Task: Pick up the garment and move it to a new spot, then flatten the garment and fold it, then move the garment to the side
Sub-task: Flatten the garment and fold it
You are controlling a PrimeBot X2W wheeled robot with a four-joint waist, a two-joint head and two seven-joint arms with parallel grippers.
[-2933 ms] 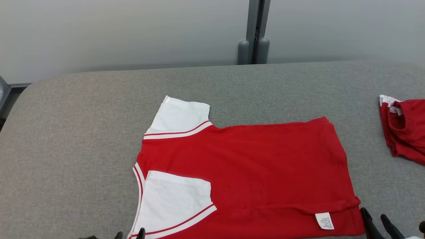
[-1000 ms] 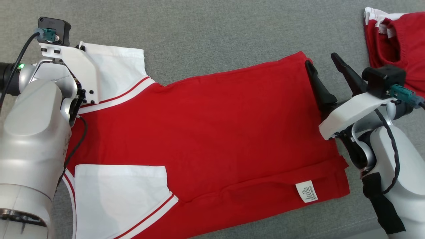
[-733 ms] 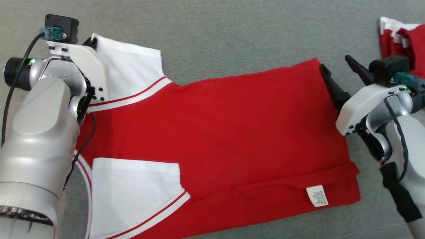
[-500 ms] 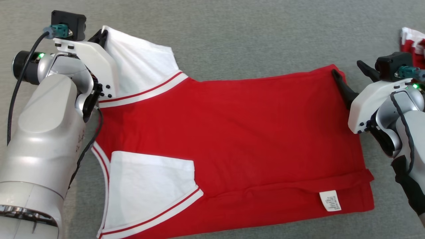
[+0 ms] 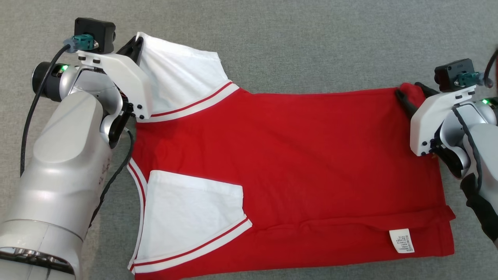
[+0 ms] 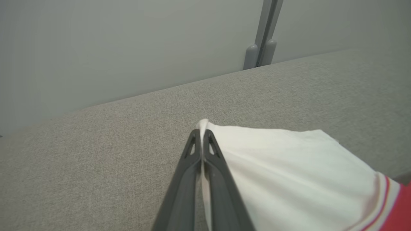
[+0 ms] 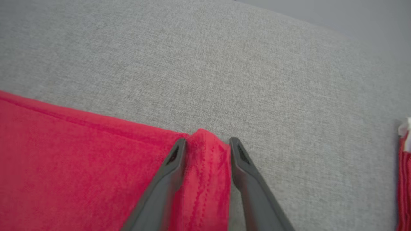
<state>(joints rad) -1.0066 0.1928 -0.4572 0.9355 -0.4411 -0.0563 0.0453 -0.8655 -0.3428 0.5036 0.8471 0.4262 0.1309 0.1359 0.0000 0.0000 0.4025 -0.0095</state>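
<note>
Overhead, a red shirt (image 5: 295, 163) with white sleeves lies spread across the middle of a grey padded table (image 5: 311, 39), its neck toward the frame's left and its hem toward the right. One sleeve (image 5: 190, 214) is folded onto the red body at lower left. The other sleeve (image 5: 183, 74) fans out at upper left, where the left gripper (image 5: 134, 42) pinches its outer corner. In the left wrist view the two dark fingers are pressed tight together on the white edge, with a pale wall (image 6: 128, 48) and a grey post (image 6: 264, 38) behind the table's far edge.

At upper right, the right gripper (image 5: 408, 90) straddles the far hem corner (image 5: 406, 87). In the right wrist view its fingers stand a narrow gap apart, and the red cloth bunched between them touches both. A white label (image 5: 402, 241) shows near the hem at lower right. A second red garment (image 7: 404, 173) sits at the right edge of the right wrist view, well apart from the shirt.
</note>
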